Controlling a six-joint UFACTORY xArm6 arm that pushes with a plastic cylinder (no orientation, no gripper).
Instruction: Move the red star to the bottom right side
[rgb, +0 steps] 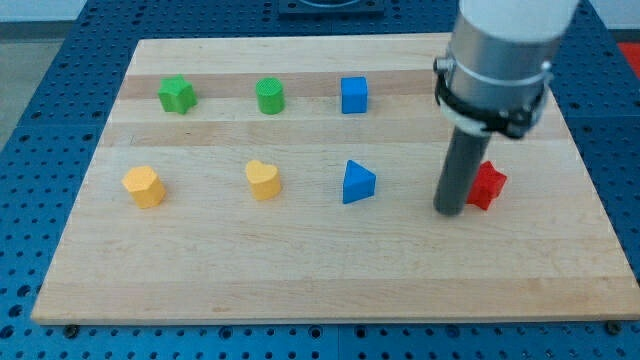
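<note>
The red star lies on the wooden board at the view's right, about mid-height. My dark rod comes down from the arm at the view's top right, and my tip rests on the board just left of the red star, touching or almost touching it. The rod hides the star's left edge.
A blue triangle lies left of my tip. A yellow heart and a yellow hexagon share that row. A green star, a green cylinder and a blue cube line the top row.
</note>
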